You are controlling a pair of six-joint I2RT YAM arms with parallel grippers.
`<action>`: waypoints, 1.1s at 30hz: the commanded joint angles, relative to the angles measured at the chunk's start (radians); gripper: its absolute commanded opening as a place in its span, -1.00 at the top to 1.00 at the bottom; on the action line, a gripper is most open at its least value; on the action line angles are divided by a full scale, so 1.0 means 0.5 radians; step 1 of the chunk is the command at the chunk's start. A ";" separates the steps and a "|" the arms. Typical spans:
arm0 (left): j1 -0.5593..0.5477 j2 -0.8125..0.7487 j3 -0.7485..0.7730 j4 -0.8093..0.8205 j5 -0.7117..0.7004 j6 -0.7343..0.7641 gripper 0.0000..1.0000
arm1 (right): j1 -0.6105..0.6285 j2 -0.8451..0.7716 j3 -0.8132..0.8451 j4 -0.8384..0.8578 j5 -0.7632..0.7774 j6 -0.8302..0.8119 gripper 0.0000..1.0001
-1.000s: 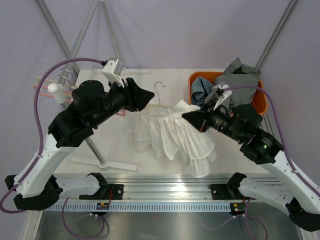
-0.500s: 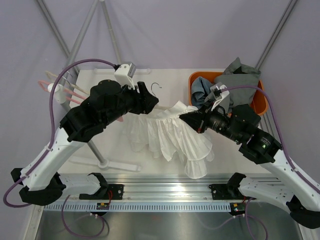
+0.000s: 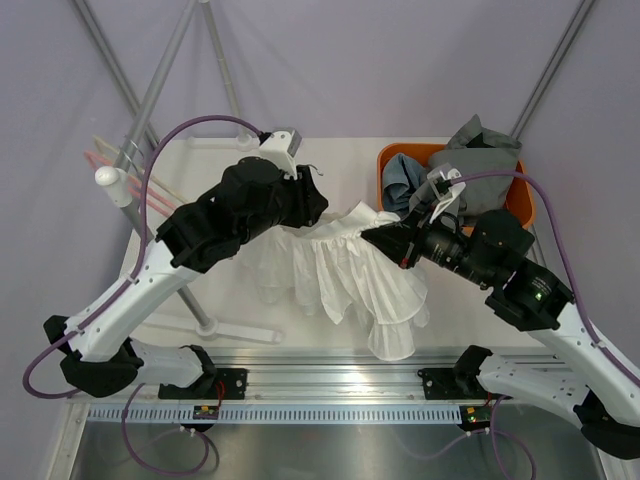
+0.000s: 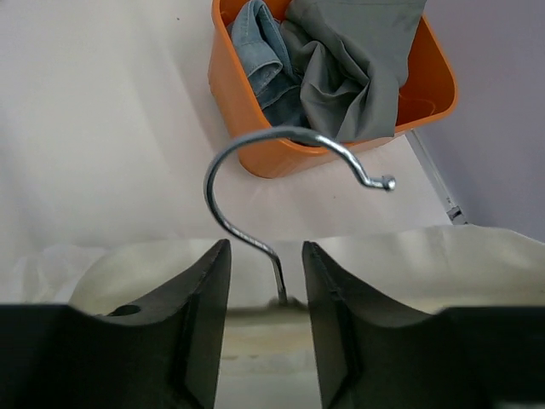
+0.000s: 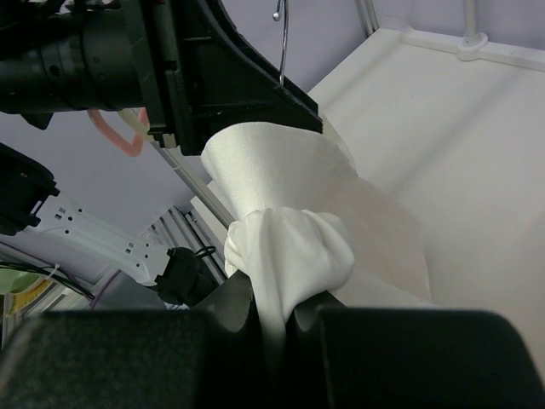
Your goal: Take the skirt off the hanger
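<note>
The hanger [image 4: 281, 130] is being straddled at its neck by the closing left claw [image 4: 266, 281], while the skirt [image 3: 350, 270], draped below both claws, is being pinched at its bunched waistband by the right claw [image 5: 274, 311] and is probably best being drawn sideways, slowly.

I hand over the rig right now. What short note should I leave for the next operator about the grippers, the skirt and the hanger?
Left gripper: jaws stand on either side of the hanger hook's neck; a firm grip cannot be confirmed.
Right gripper: shut on a bunch of the skirt near its waistband.
Skirt: waistband draped over the hanger, between the two arms.
Done: both arms are in place.
Left: pull the skirt off the hanger.
</note>
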 commanded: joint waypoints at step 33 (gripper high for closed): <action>-0.059 0.222 0.706 -0.263 -0.074 0.110 1.00 | 0.019 -0.526 -0.284 -0.516 -0.019 0.099 0.34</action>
